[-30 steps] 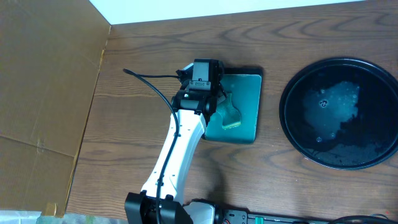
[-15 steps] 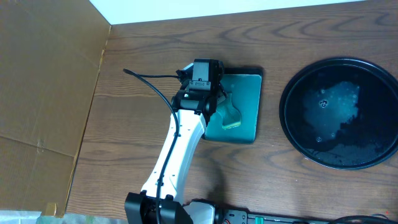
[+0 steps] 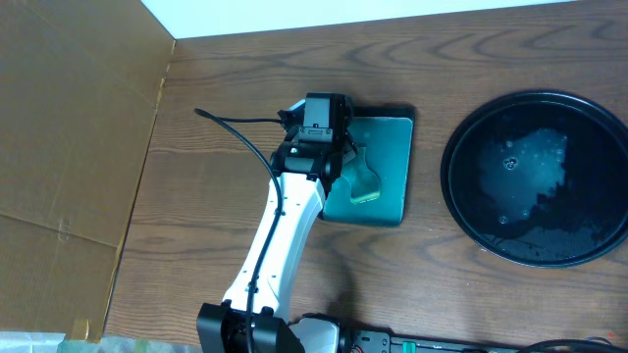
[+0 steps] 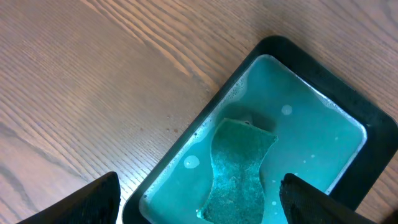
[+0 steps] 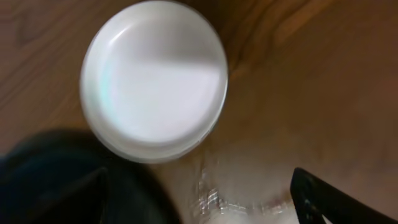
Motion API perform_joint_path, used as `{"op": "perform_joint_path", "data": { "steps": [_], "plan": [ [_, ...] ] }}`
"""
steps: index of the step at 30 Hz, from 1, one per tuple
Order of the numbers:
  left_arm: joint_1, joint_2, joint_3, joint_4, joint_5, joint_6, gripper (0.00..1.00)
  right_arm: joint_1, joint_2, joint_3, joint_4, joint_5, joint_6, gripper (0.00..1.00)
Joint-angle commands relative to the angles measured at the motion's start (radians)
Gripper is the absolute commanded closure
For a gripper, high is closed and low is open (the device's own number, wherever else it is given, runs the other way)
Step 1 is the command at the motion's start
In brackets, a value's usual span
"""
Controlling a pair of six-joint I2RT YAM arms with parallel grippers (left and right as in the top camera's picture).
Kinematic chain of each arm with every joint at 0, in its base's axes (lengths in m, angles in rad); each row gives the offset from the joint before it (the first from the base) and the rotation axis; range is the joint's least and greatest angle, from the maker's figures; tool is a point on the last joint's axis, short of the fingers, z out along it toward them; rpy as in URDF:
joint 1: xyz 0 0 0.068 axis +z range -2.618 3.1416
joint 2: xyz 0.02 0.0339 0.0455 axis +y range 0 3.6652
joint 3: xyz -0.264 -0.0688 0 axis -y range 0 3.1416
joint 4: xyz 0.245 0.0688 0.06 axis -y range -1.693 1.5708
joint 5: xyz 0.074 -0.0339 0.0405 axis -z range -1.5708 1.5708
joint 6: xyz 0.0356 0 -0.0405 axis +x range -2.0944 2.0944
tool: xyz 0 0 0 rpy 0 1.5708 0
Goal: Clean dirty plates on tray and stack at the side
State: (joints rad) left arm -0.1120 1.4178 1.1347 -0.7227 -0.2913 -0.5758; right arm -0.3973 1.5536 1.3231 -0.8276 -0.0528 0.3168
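Right wrist view: one white plate [image 5: 154,78] lay flat and face up on the wood counter [image 5: 298,74]; round, so no long axis, by the black tray [image 3: 589,127]. Right tool [image 5: 199,193] was spread apart and empty. Left tool [image 4: 198,190] was wide apart and empty, over a sponge [image 4: 239,162] in a teal basin [image 4: 339,84].

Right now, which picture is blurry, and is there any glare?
Right wrist: soft and blurred, the plate has fuzzy edges. Overhead: sharp, with a pale glare patch in the middle of the black tray. Left wrist: crisp, the sponge shows clear texture.
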Motion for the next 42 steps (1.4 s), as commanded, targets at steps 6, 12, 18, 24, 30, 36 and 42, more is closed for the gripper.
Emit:
{"op": "perform_joint_path", "data": {
  "steps": [6,12,18,24,30,36,42],
  "plan": [
    [0.004,0.0,0.016,-0.002,-0.017,0.0,0.17,0.27,-0.302,0.005,-0.167,-0.043,-0.052,0.07],
    [0.004,0.0,0.016,-0.002,-0.016,0.0,0.17,0.534,-0.436,0.005,-0.267,-0.042,-0.052,0.01],
    [0.004,0.0,0.016,-0.002,-0.017,0.0,0.17,0.635,-0.463,0.005,-0.277,-0.042,-0.052,0.01],
    [0.004,0.0,0.016,-0.002,-0.017,0.0,0.17,0.637,-0.46,0.005,-0.312,-0.042,-0.052,0.01],
    [0.004,0.0,0.016,-0.002,-0.017,0.0,0.17,0.637,-0.46,0.005,-0.37,-0.043,-0.052,0.01],
    [0.004,0.0,0.016,-0.002,-0.017,0.0,0.17,0.639,-0.462,0.003,-0.388,-0.029,-0.053,0.01],
    [0.004,0.0,0.016,-0.002,-0.017,0.0,0.17,0.64,-0.514,-0.008,-0.377,-0.003,-0.053,0.01]
  ]
}}
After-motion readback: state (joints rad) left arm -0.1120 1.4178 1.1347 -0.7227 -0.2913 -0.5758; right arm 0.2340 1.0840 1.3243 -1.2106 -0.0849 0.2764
